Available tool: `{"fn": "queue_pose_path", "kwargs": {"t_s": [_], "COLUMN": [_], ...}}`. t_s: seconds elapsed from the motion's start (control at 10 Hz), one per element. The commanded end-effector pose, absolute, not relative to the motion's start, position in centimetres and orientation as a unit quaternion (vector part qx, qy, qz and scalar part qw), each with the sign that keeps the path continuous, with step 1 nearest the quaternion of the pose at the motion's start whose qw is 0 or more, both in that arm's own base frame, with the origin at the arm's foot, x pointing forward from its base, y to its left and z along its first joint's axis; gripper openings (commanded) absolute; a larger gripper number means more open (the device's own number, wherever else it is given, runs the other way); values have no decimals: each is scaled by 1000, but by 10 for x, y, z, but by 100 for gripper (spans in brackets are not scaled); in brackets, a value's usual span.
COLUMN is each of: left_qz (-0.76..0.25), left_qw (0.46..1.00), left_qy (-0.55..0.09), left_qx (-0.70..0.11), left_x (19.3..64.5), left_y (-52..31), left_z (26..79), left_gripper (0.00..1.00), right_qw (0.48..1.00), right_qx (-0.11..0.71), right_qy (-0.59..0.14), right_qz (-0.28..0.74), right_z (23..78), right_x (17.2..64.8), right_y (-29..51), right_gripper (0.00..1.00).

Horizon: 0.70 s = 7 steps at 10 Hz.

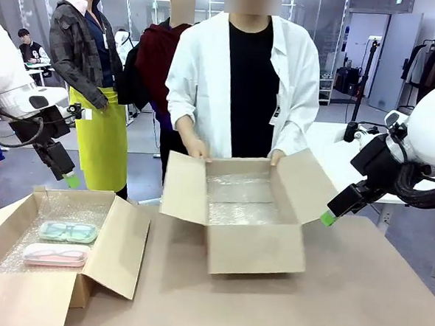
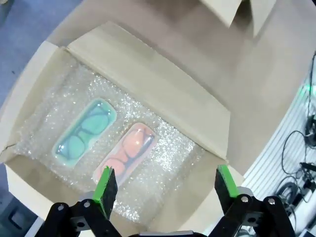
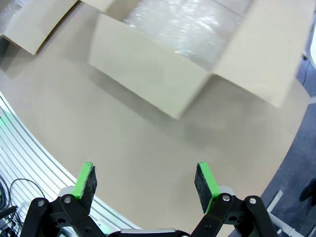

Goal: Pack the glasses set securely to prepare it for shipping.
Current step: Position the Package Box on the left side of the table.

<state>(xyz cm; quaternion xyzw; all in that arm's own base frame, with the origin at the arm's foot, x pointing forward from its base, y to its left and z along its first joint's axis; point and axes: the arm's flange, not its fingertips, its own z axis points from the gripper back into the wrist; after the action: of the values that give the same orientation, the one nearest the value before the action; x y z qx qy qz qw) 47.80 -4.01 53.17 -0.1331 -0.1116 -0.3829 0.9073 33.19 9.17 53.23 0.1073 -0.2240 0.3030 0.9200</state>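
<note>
While the person (image 1: 241, 83) in the white coat stands at the far side of the table (image 1: 357, 290), both hands rest on the back rim of an open cardboard box (image 1: 255, 217) in the middle, its inside lined with bubble wrap and its flaps spread wide. Over on the robot's left sits a second open box (image 1: 116, 249), also lined with bubble wrap, and that's where the glasses set is: the mint green case (image 1: 68, 232) lies flat toward the far end, the pink case (image 1: 55, 255) lies flat just beside it on the near side, apart from each other, spectacles visible through both lids. From the left wrist view the two cases lie side by side on the wrap, green case (image 2: 85, 134) and pink case (image 2: 126, 154). Left gripper (image 2: 167, 186) hangs above that box, jaws spread wide, holding nothing. Right gripper (image 3: 145, 180) hovers over bare table beside the middle box, jaws spread wide too, nothing between the green pads.
</note>
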Motion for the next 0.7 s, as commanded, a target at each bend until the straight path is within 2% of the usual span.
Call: {"fn": "queue_pose_path", "kwargs": {"t_s": [0.0, 0.6], "left_qz": [-377, -377], "left_qw": [910, 910], "left_qy": [-115, -115], "left_qx": [-129, -129], "left_x": [485, 485], "left_y": [-35, -35], "left_z": [536, 536], "left_gripper": [100, 100], "right_qw": [920, 920], "right_qx": [102, 102], "right_qy": [-228, -228], "right_qz": [303, 303], "right_z": [532, 532], "right_x": [332, 332], "right_y": [93, 93], "right_gripper": [100, 100]}}
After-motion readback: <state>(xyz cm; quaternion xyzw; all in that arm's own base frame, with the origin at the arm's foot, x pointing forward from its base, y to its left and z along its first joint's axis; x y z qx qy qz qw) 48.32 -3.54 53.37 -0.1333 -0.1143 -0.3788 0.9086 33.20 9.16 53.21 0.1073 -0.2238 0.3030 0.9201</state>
